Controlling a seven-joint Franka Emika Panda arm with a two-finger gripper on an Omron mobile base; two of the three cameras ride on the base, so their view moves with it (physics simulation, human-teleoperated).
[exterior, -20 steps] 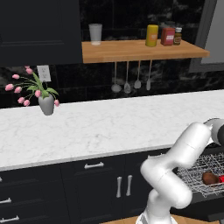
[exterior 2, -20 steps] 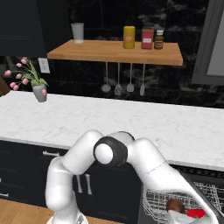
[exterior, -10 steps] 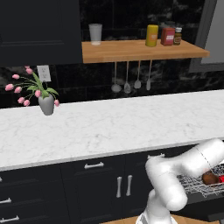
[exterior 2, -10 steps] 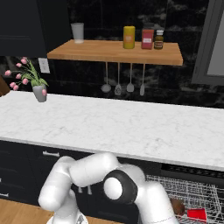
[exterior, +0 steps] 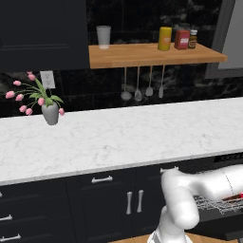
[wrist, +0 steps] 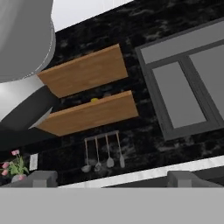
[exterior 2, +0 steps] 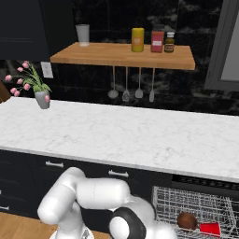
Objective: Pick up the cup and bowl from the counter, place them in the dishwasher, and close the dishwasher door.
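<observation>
A brown bowl [exterior 2: 186, 220] and a red cup [exterior 2: 210, 228] lie side by side in the grey wire rack [exterior 2: 200, 204] pulled out of the black dishwasher [exterior 2: 205, 183] under the white marble counter [exterior 2: 140, 135]. A sliver of red on the rack [exterior: 235, 196] shows in the left base view. The dishwasher door is partly in view, open beneath the rack. My arm [exterior: 190, 190] is folded low in front of the cabinets and reaches right past the frame edge. In the hand view my gripper [wrist: 113, 179] is open, its fingertips [wrist: 41, 178] far apart with nothing between them, and it points up at the back wall.
A wooden shelf [exterior: 152, 53] above the counter carries a glass [exterior: 103, 36], a yellow can [exterior: 164, 38], a red box and a jar. Utensils [exterior: 142, 88] hang below it. A vase of pink flowers [exterior: 47, 107] stands at the counter's left. A window [wrist: 183, 87] is to the right.
My arm has dropped from a raised elbow to a low fold in front of the cabinets, swinging left. The gripper stays open. Cup and bowl have not moved in the rack.
</observation>
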